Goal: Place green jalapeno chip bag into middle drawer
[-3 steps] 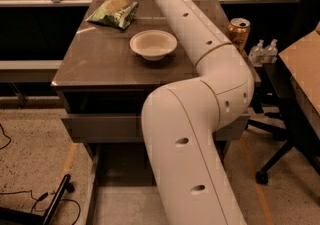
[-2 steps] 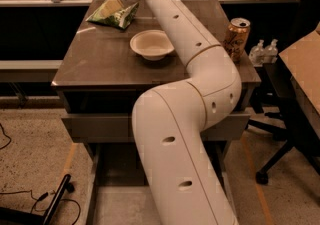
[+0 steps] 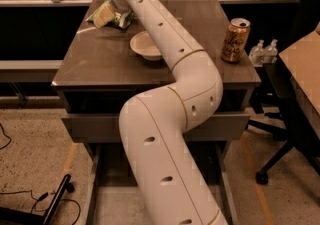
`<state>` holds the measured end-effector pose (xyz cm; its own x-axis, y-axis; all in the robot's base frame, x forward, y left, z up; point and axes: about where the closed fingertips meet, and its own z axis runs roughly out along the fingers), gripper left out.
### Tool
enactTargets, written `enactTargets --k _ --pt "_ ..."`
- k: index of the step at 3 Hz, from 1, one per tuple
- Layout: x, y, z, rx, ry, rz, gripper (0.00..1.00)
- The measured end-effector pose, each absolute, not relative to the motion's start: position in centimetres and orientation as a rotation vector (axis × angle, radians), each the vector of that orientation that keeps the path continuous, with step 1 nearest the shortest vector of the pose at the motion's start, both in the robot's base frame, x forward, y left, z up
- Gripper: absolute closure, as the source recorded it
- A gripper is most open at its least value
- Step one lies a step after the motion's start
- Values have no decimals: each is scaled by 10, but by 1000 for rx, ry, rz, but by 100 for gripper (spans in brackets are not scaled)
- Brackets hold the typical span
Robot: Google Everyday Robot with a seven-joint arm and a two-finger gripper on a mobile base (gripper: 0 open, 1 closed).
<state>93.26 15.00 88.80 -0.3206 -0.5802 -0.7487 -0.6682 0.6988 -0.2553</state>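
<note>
Done: nothing that I can confirm; the green jalapeno chip bag [image 3: 106, 15] lies on the tabletop [image 3: 95, 64], at its far-left corner.
Gripper [image 3: 115, 9]: at the bag, behind my wrist; I cannot tell its state.
Left: grasp, lift, lower into the drawer [image 3: 90, 126].
Edges: the bag is near two table edges.
Room: white bowl [image 3: 144, 46] just beside the bag; orange can [image 3: 235, 40] well apart.

Warm, rather dim light falls from above: the white arm [image 3: 165, 134] is brightest, and the table [image 3: 95, 59] top carries a pale sheen. The end effector [image 3: 112, 10], at the table's far left by the green jalapeno chip bag [image 3: 106, 17], shows pale tan against the bag. Deep shadow lies under the table.
</note>
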Motion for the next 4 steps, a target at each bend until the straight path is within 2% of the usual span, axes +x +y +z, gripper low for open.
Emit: enactTargets --k 1,2,4 --pt "940 141 864 -938 2067 85 0" --pt "947 135 847 -926 2084 68 17" --pt "947 136 847 -929 2087 69 63"
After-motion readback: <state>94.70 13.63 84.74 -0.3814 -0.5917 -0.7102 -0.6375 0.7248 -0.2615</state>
